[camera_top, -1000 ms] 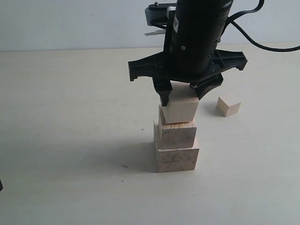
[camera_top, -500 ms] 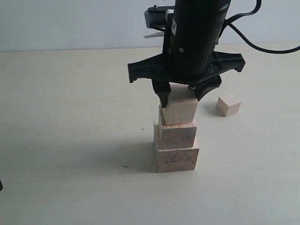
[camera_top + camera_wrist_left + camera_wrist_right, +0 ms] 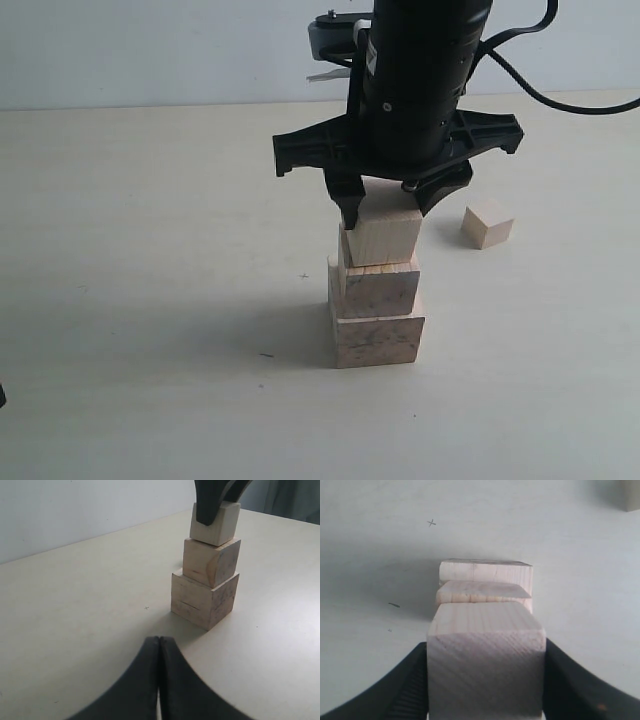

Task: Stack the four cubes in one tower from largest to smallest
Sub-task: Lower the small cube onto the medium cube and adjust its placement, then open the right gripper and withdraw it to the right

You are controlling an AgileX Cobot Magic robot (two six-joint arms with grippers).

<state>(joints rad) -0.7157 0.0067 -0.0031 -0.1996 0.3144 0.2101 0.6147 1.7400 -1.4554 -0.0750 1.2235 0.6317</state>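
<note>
The tower stands mid-table: the largest cube (image 3: 377, 338) at the bottom, the second cube (image 3: 378, 286) on it, and the third cube (image 3: 384, 234) on top, slightly tilted. My right gripper (image 3: 385, 208) comes down from above and is shut on the third cube (image 3: 486, 655), a finger pressed on each side. In the left wrist view the same tower (image 3: 206, 575) shows with a black finger over the top cube (image 3: 220, 525). The smallest cube (image 3: 488, 223) lies alone on the table to the right. My left gripper (image 3: 159, 641) is shut on nothing, well above the table, some way from the tower.
The pale table (image 3: 150, 250) runs to a light wall at the back. A black cable (image 3: 560, 95) hangs from the right arm above the table at the right. Small dark marks dot the surface left of the tower.
The right arm shifted very slightly between the oldest frame and now; the third cube stays gripped on the tower. The smallest cube has not moved.
</note>
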